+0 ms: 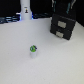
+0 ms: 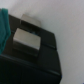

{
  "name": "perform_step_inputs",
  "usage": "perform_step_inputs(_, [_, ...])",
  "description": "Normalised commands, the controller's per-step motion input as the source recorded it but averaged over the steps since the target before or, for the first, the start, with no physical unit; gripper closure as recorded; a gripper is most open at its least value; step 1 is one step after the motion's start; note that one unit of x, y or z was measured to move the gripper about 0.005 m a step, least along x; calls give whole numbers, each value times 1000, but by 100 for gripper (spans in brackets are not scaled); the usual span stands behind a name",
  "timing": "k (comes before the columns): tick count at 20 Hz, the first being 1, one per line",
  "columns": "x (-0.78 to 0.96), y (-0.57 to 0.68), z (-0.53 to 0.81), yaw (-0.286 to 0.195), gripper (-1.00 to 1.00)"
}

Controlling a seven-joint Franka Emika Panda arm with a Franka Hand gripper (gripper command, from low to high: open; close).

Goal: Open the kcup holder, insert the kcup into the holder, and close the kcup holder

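The kcup [image 1: 33,49], a tiny white pod with a green top, stands upright on the white table [image 1: 55,62], near the middle. The kcup holder [image 1: 63,26] is a black box at the back on the exterior view's right, with two stacked drawer fronts and pale handles, both drawers pushed in. My gripper [image 1: 62,7] hangs just above the holder, dark and blurred, so its fingers can only partly be made out. The wrist view is filled by the black holder [image 2: 42,60] with two pale handles [image 2: 25,41] up close. A teal shape [image 2: 3,25] sits at that picture's edge.
A tall white bottle-shaped object [image 1: 25,11] with a dark mark stands at the back on the exterior view's left. A dark strip [image 1: 10,20] runs along the table's far edge.
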Motion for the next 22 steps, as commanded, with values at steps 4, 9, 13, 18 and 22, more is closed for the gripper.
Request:
perform_step_inputs(4, [-237, 603, -270, -170, -100])
perform_step_inputs(9, [-161, 552, -306, -160, -100])
perform_step_inputs(13, [-121, 421, -369, -132, -100])
perform_step_inputs(18, [-195, 279, -397, -122, -100])
perform_step_inputs(22, [-279, 211, -407, -118, -100])
